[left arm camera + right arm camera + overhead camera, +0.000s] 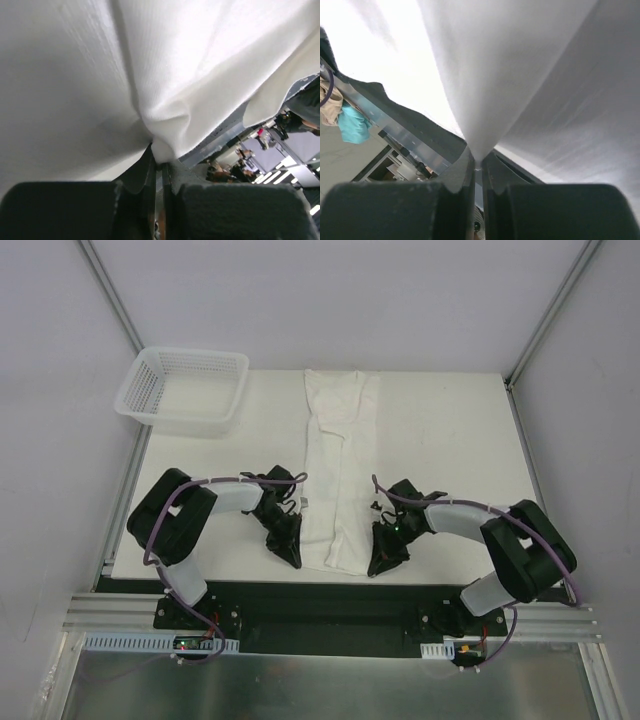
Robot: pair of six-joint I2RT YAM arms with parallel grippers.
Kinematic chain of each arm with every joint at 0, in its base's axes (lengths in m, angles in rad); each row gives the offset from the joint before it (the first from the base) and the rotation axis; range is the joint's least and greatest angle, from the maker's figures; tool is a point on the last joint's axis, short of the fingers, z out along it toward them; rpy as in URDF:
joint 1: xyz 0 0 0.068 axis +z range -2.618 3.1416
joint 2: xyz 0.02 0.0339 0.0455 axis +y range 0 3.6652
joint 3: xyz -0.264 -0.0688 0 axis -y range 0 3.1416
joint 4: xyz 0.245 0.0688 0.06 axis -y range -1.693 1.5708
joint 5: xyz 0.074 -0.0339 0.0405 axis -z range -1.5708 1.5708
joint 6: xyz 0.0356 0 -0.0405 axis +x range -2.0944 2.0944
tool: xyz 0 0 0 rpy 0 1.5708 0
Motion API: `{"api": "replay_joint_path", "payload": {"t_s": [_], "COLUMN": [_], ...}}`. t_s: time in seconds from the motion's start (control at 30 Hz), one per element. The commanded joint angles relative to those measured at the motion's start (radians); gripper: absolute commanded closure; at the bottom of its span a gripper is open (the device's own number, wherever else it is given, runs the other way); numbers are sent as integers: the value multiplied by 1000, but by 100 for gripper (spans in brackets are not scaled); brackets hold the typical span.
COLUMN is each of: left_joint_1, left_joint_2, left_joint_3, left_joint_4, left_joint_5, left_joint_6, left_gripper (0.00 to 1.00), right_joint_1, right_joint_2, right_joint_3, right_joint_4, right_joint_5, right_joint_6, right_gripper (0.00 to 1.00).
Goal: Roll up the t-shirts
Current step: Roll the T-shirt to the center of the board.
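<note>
A plain white cotton t-shirt, folded into a long strip, lies on the white table, its long axis running away from the arms. Left gripper and right gripper each pinch a near-end corner.

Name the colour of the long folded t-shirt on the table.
The t-shirt is plain white, clearest in the top external view.

From above I can't make out either set of tips. The left pincer and right pincer are dark lumps covering the near corners of the t-shirt at the near edge of the surface. In both wrist views the cloth runs off the top and sides — behind it the room is a blur, nothing I can name.
</note>
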State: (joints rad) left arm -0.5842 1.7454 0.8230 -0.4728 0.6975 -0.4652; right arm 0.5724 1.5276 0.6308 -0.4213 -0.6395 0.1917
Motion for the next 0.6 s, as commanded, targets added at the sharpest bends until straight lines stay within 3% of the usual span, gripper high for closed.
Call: {"api": "replay_joint_path", "payload": {"t_s": [0.0, 0.23, 0.57], "left_joint_1": [-29, -101, -37], "left_joint_2": [-87, -149, -185], "left_joint_3": [-21, -30, 1], "left_joint_4": [0, 31, 36], "left_joint_5": [-44, 40, 30], "left_joint_6": [40, 33, 30], "left_gripper": [100, 100, 100], "right_joint_1": [-14, -57, -66], "right_joint_2": [-96, -103, -121], "right_joint_3": [-8, 30, 62], "right_joint_4": [-122, -102, -108], "right_joint_5": [23, 17, -29], "right_joint_6": [-69, -81, -120], "right_gripper": [99, 99, 99]}}
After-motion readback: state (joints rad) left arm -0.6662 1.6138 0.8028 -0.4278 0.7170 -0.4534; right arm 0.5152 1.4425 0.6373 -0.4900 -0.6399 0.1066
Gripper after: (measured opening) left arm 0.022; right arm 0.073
